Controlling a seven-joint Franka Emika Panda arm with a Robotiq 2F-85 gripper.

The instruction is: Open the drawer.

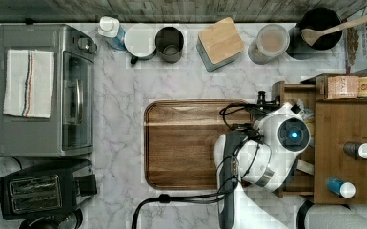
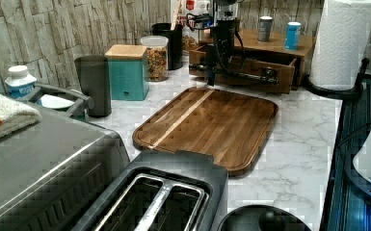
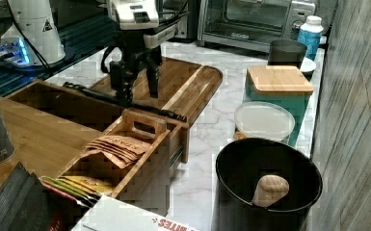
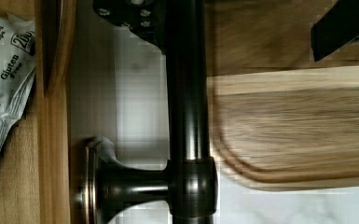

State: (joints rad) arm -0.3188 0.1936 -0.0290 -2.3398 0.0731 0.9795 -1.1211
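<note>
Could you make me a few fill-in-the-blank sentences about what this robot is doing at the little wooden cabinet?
1. The medium-brown wooden drawer of the small cabinet is pulled ____.
2. The robot's hand is at the drawer's long ____ metal bar handle.
3. Beside the drawer, on the marble counter, lies a large wooden ____ board.
4. On the silver toaster oven lies a folded striped ____.

Missing words: open; black; cutting; towel
</note>
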